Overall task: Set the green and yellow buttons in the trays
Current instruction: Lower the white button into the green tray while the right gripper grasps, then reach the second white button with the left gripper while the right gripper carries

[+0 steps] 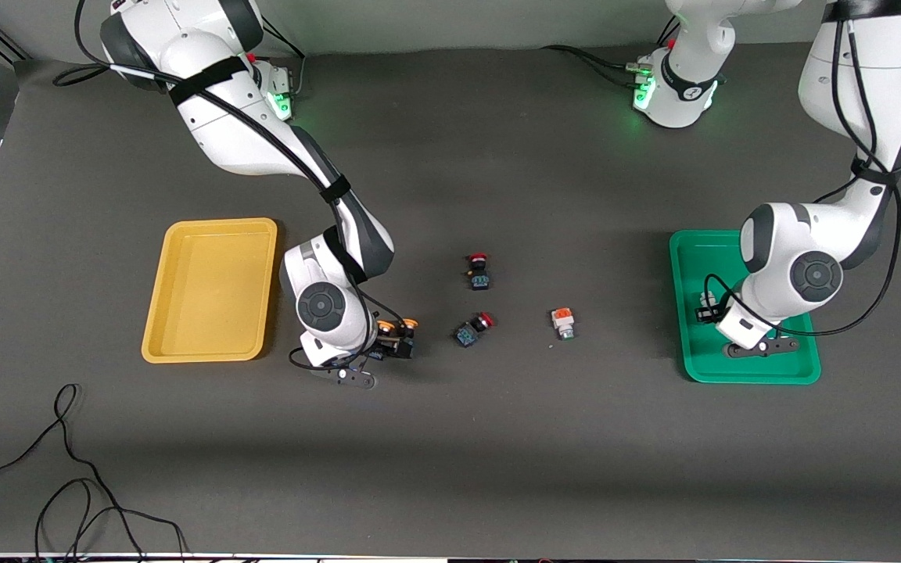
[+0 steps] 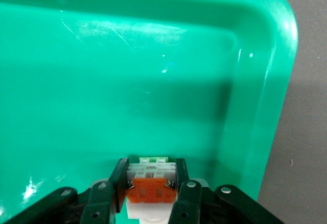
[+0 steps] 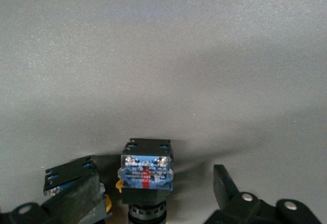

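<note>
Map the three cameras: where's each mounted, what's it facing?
Front: high across the table, facing both bases; left arm and right arm show.
Left wrist: on left arm, looking into green tray; left hand clamps white button.
Right wrist: on right arm, facing table; open right hand straddles yellow button.
Shared: front and left wrist both show the green tray.

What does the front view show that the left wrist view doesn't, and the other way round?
Only the front view: the yellow tray, two red-capped buttons, a loose white button, and the right gripper down at the yellow-capped buttons. Only the left wrist view: the orange block of the white button held in the left gripper. Both: the green tray under that gripper.
</note>
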`<state>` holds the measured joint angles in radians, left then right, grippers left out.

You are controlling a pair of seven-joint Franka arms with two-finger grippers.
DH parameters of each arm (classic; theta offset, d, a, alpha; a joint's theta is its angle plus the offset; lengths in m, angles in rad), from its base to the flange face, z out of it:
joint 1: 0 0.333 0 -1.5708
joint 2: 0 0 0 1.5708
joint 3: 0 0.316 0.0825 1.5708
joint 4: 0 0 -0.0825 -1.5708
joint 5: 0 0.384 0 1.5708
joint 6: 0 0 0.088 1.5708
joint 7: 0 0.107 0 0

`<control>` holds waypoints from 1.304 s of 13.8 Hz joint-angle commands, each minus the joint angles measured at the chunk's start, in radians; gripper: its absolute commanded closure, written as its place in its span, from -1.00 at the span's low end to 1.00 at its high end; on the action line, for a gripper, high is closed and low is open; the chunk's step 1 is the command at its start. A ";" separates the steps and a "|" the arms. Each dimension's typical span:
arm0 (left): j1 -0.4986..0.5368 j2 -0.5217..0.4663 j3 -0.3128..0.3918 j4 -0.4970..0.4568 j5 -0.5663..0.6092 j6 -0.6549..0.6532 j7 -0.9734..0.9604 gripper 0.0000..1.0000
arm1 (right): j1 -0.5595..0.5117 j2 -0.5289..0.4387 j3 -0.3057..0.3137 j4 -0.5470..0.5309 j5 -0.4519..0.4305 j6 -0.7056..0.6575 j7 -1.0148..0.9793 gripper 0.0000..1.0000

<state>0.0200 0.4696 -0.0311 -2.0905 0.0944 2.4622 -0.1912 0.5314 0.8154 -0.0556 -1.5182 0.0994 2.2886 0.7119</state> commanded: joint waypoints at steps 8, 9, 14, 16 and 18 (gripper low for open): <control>0.032 -0.138 -0.013 0.198 0.007 -0.355 0.090 -1.00 | 0.013 -0.028 -0.013 -0.037 0.013 -0.032 0.014 -0.99; 0.026 -0.141 -0.015 0.263 0.004 -0.430 0.110 -1.00 | 0.013 -0.028 -0.015 -0.046 0.013 -0.032 0.012 -0.99; 0.018 -0.134 -0.056 0.474 -0.004 -0.607 0.130 -1.00 | 0.007 -0.028 -0.015 -0.062 0.005 -0.031 0.012 0.16; 0.018 -0.135 -0.102 0.478 -0.031 -0.615 0.118 -1.00 | 0.002 -0.041 -0.017 -0.062 0.002 -0.032 0.000 1.00; 0.015 -0.131 -0.177 0.477 -0.061 -0.614 0.031 -1.00 | 0.002 -0.067 -0.021 -0.063 0.002 -0.034 -0.002 1.00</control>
<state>0.0429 0.3206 -0.1539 -1.6413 0.0531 1.8752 -0.0905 0.5309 0.7876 -0.0657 -1.5602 0.0993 2.2590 0.7118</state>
